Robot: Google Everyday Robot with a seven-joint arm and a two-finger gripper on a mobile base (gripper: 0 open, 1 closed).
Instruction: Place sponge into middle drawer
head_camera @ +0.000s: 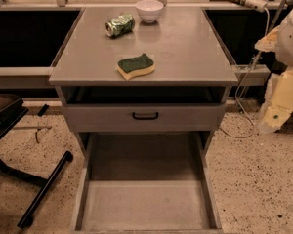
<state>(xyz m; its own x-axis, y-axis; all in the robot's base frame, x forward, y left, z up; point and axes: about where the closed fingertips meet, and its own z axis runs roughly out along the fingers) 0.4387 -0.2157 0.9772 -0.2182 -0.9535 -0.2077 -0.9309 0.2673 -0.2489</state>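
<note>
Atop grey cabinet (185, 48), sponge (136, 66), gripper (273, 117) far right

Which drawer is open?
The middle drawer, the low grey tray pulled far out at the bottom, is open. The drawer front with the black handle above it is shut. The gripper is off to the right.

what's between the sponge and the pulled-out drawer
In the camera view, a closed drawer front with a black handle lies between sponge and middle drawer; the pincer hangs at far right.
</note>
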